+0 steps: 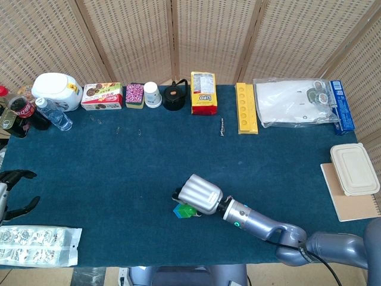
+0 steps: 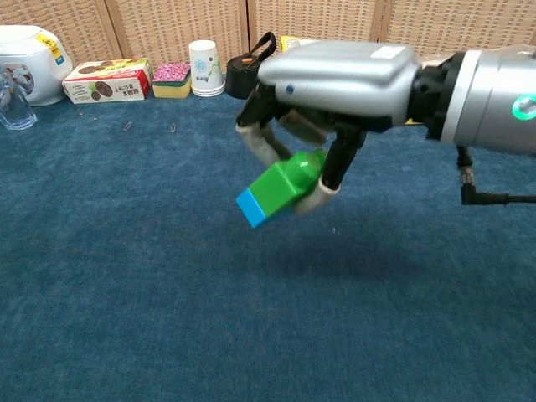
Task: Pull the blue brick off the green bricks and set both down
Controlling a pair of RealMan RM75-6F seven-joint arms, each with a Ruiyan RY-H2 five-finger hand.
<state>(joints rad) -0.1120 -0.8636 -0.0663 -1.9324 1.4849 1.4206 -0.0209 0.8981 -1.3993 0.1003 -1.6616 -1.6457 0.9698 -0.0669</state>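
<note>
My right hand (image 2: 335, 84) holds a stack of green bricks (image 2: 285, 180) in the air above the blue cloth, tilted, with the blue brick (image 2: 250, 208) stuck on its lower left end. Fingers (image 2: 322, 180) wrap the green part from above. In the head view the same right hand (image 1: 199, 193) hangs over the near middle of the table, and the green bricks (image 1: 188, 210) and blue brick (image 1: 178, 210) peek out below it. My left hand (image 1: 15, 193) shows at the far left edge, fingers apart, holding nothing.
Along the far edge stand a white jar (image 1: 57, 90), a snack box (image 1: 102, 96), a paper cup (image 1: 152, 94), a black pot (image 1: 175, 96), a yellow packet (image 1: 203, 93) and a yellow tray (image 1: 246, 108). A blister pack (image 1: 37, 245) lies near left.
</note>
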